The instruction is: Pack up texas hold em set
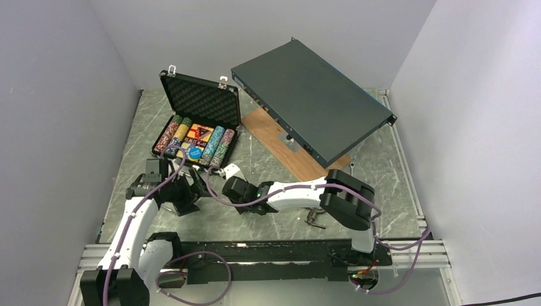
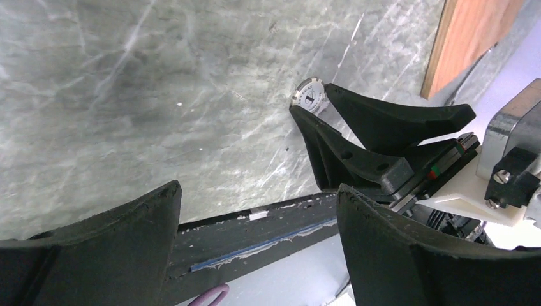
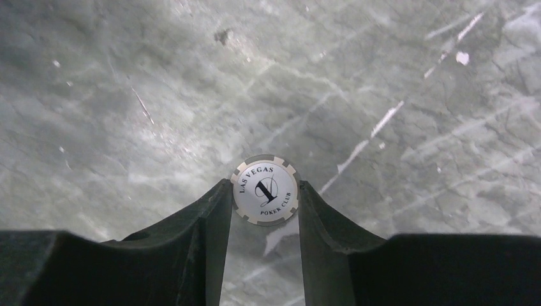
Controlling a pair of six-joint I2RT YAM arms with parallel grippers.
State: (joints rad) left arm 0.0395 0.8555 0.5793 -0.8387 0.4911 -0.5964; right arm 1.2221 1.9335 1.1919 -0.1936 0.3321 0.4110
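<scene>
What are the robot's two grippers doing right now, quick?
Left gripper: open, holding nothing.
Right gripper: closed on the white poker chip, pinching it by its edges.

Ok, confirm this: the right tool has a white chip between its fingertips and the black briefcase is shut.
Wrong on the briefcase: it stands open, lid up, in the top external view. The right tool does have the white chip between its fingertips.

Dark-grey flat metal box (image 1: 312, 102) tilted over wooden board (image 1: 265, 131); board on grey marble table (image 1: 383, 185).
</scene>
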